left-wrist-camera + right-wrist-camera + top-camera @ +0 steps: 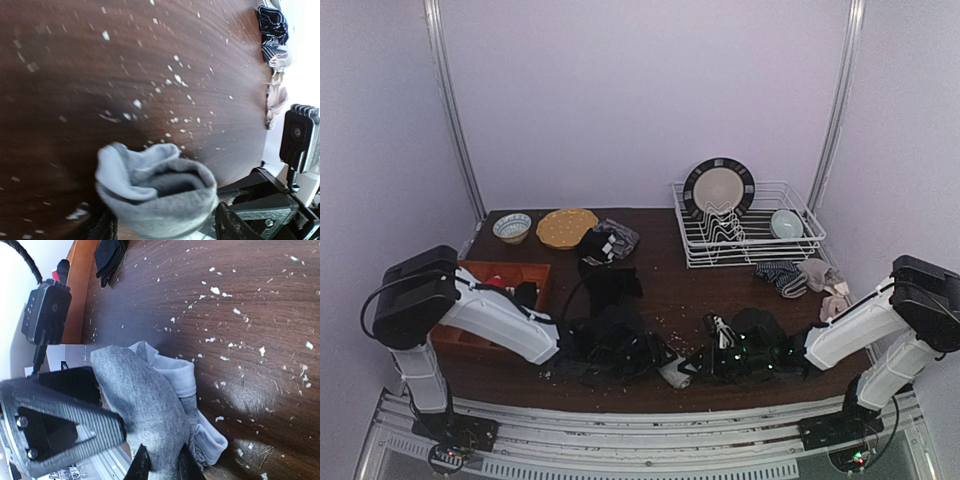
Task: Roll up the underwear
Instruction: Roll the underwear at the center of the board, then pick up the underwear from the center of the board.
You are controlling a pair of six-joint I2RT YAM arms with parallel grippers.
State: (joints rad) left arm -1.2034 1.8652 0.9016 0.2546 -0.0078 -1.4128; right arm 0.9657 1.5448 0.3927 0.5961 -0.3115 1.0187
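The right gripper (140, 445) is clenching on the light grey underwear (145, 400), and the cloth is passing between its two fingertips. The left gripper (165, 227) is standing with one jaw on each side of the same piece. From its wrist view I cannot tell if these jaws are pressing the cloth or only framing it, because the fingers are showing only at the bottom edge. The grey underwear is lying on the dark table (660, 300), near its front edge and between the two arms. It is already forming a thick, loose bundle with one open end and some folds hanging out, so I judge the roll of this piece as nearly done but not yet tight. Farther out, a black garment (610, 285) is lying spread and not rolled behind the left arm, and more dark cloth is lying behind it. So most of the task is probably remaining.
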